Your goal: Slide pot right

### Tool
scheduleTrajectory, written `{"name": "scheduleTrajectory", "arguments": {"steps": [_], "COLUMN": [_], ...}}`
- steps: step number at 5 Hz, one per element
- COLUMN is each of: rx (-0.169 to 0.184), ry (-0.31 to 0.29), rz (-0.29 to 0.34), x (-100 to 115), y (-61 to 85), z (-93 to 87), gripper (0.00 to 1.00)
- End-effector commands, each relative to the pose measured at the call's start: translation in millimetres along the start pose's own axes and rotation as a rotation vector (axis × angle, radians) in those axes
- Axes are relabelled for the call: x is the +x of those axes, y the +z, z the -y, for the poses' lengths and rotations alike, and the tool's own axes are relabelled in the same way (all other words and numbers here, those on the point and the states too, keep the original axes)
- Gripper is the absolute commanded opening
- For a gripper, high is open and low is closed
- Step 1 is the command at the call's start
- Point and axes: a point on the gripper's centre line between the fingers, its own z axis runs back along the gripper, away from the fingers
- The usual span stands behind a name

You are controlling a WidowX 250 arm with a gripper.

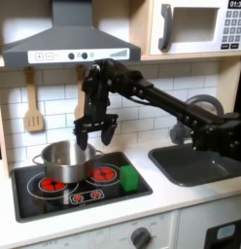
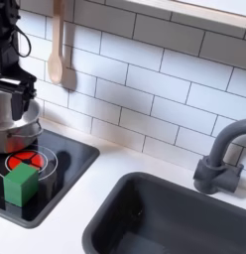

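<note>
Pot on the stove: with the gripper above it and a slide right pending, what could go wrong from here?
1. The green block sits on the stovetop on the first exterior view's right of the pot; a slide could push into it.
2. The gripper hangs open by the pot's rim; a shallow hold on shiny metal may slip.

The microwave (image 1: pixel 195 27), up high to the right of the range hood (image 1: pixel 74 44) in the first exterior view, has a small screen at its top corner with light digits — they read "01:30". The buttons (image 1: pixel 232 31) under that screen have marks too small to read. No other words or numbers can be read in either exterior view.
</note>
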Motion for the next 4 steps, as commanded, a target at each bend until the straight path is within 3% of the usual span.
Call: {"name": "scheduleTrajectory", "arguments": {"steps": [1,3,4], "rx": [0.011,0.019,0.025], "ry": [0.018,0.019,0.025], "rz": [-0.012,0.007,-0.004], "x": [10.9,32.3,38.5], "y": [-16.0,-19.8,-28.4], "z": [-5.2,-7.8,-11.2], "gripper": [1.00,1.00,1.00]}}
